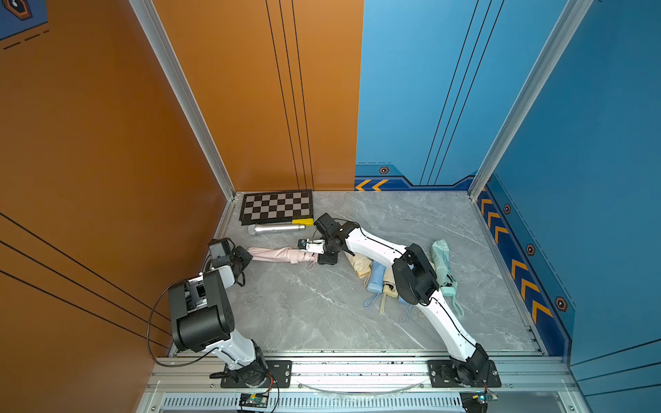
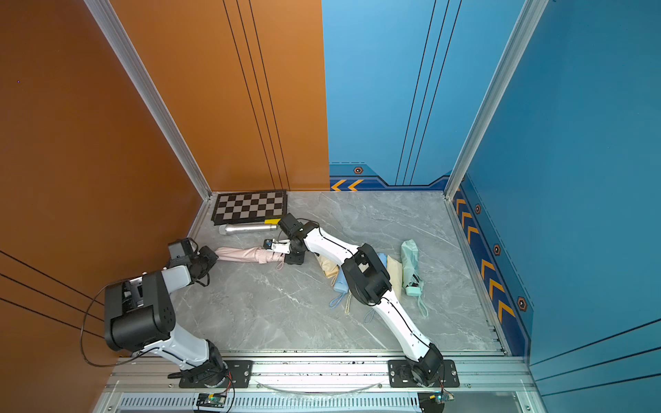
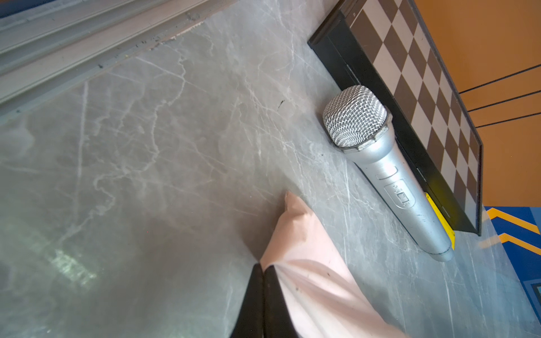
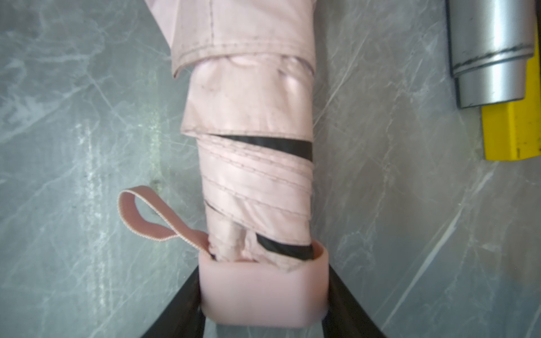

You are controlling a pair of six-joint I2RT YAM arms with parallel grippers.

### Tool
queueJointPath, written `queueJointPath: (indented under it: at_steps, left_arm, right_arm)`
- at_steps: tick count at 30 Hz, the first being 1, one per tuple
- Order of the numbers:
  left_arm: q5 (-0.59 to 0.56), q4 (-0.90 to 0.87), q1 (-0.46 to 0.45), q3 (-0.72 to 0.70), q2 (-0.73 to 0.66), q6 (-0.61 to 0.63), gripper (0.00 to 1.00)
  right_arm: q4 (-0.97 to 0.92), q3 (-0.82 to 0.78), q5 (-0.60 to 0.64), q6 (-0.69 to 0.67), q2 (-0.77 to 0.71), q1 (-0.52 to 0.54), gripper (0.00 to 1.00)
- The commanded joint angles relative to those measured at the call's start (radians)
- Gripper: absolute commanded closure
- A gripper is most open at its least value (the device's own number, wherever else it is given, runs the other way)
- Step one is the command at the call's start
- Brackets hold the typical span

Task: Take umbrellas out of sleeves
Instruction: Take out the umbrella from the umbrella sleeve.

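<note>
**Top views.** The left gripper is at the closed end of the pink sleeve, on the left side of the grey marble table. The pink umbrella sticks out of the sleeve's other end, and both lie in one line on the table. The right gripper is at the handle end. Neither pair of jaws can be made out from up here. A silver microphone lies just beyond the umbrella, against a chessboard. Cream and light blue bundles are heaped under the right arm's elbow, and a mint one lies apart to the right. I cannot tell whether they are sleeved.

**Left wrist.** The left gripper has its black fingers pressed together with no gap between them. They pinch a gathered fold of the pink sleeve, and creases fan out from the pinch. The microphone lies near, apart from the sleeve. A yellow block sits between the microphone and the chessboard.

**Right wrist.** The right gripper is about half open, and its fingers clamp both sides of the pink handle. The pleated pink umbrella is bare from the handle up to the sleeve's hemmed mouth, so it is partly drawn out. The wrist cord loops onto the table beside the handle.
</note>
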Motion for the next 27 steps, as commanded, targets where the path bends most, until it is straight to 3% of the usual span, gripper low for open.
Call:
queueJointPath:
  at_steps: [1,27]
  left_arm:
    - [0.000,0.004,0.014,0.023,0.016,0.024,1.00]
    - [0.012,0.008,0.021,0.030,0.011,0.062,1.00]
  right_arm:
    - [-0.063,-0.030,0.040,-0.015,-0.023,-0.013,0.73]
    - [-0.064,-0.067,0.055,-0.014,-0.051,-0.040,0.73]
